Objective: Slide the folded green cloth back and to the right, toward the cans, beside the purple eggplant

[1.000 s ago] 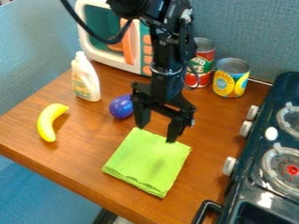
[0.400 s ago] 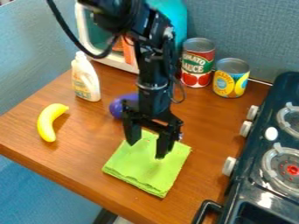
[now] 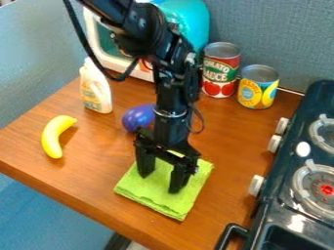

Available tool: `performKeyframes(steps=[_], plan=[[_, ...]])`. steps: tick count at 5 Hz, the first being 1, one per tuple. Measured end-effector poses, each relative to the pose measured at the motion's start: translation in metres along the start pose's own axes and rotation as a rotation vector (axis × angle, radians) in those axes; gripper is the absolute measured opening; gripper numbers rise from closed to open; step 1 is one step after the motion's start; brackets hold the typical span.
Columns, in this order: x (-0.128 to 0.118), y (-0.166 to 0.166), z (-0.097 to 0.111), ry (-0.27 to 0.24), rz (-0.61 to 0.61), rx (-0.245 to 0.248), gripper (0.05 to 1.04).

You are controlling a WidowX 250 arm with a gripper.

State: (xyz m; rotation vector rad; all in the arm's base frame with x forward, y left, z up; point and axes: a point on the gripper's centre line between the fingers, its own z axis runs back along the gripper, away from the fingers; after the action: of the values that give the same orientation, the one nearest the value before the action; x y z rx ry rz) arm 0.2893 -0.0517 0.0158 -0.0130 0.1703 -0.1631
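Arm (image 3: 171, 93) lower, over cloth (image 3: 155, 195) (wooden table (image 3: 94, 161))

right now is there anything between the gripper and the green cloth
Nothing visible stands between the gripper and the green cloth. The open fingers are at the cloth, though whether they touch it I can't tell. The purple toy lies beyond the cloth's far edge, not in between.

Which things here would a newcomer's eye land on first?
Most likely the black gripper, fingers apart, over the bright green folded cloth near the table's front edge. Next, the yellow banana at the left of the wooden table and the purple toy just behind the gripper. The red can and yellow can stand out at the back, left of the dark stove.
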Motion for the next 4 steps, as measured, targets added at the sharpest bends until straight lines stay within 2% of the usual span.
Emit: performKeyframes(steps=[1, 2, 3, 4], plan=[[0.005, 0.0, -0.003, 0.026, 0.023, -0.001, 1.001], [0.033, 0.0, 0.002, -0.014, 0.025, -0.002, 1.001], [0.082, -0.001, 0.013, -0.087, 0.022, -0.006, 1.001], [0.12, -0.005, 0.02, -0.131, -0.015, 0.023, 1.001]])
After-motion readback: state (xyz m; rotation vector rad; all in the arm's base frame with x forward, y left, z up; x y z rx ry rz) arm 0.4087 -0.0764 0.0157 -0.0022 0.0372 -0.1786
